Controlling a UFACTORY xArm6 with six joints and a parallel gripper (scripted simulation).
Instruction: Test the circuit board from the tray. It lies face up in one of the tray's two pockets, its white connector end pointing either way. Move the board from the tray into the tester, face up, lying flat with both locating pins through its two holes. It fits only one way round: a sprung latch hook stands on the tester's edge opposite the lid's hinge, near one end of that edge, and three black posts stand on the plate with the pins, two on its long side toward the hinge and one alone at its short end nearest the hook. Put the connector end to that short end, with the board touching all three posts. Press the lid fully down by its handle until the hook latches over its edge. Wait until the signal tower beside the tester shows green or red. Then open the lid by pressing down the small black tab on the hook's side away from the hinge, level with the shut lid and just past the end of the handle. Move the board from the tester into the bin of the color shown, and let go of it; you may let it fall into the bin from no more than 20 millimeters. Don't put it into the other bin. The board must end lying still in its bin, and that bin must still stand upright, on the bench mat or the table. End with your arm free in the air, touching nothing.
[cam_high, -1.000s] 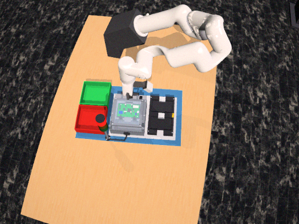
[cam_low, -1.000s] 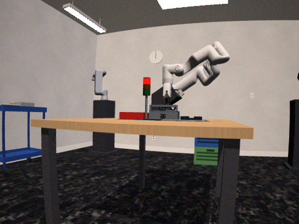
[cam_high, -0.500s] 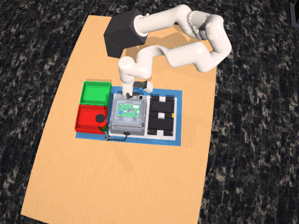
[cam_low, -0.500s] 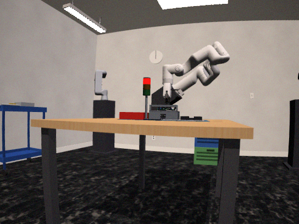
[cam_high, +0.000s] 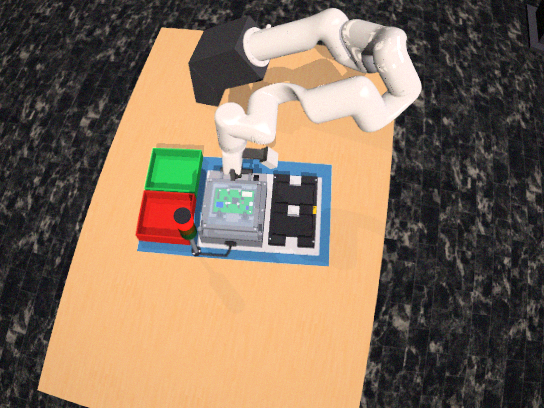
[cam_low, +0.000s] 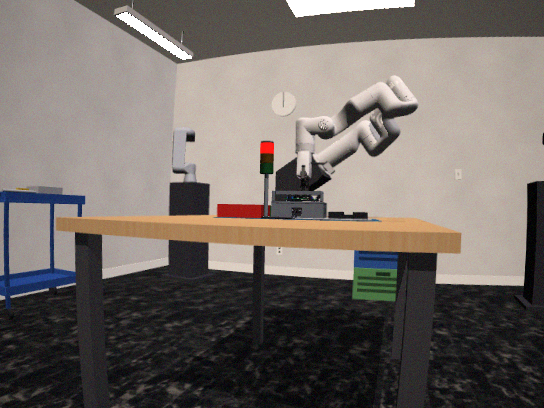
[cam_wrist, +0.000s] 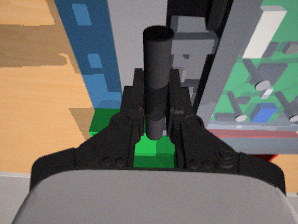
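The green circuit board (cam_high: 234, 200) lies in the grey tester (cam_high: 231, 210), seen through the lid's frame; it also shows at the right of the wrist view (cam_wrist: 255, 75). My gripper (cam_high: 233, 175) is at the tester's far edge, shut on the lid's dark round handle (cam_wrist: 156, 85), which stands between the fingers. The signal tower (cam_low: 266, 156) beside the tester shows red at the top. In the side view my gripper (cam_low: 303, 175) hangs just above the tester (cam_low: 298, 204). I cannot tell whether the lid is latched.
The red bin (cam_high: 162, 217) and the green bin (cam_high: 173, 170) stand left of the tester, the green one farther back. The black tray (cam_high: 294, 210) lies to its right on the blue mat. The signal tower (cam_high: 184, 217) stands at the tester's near left corner.
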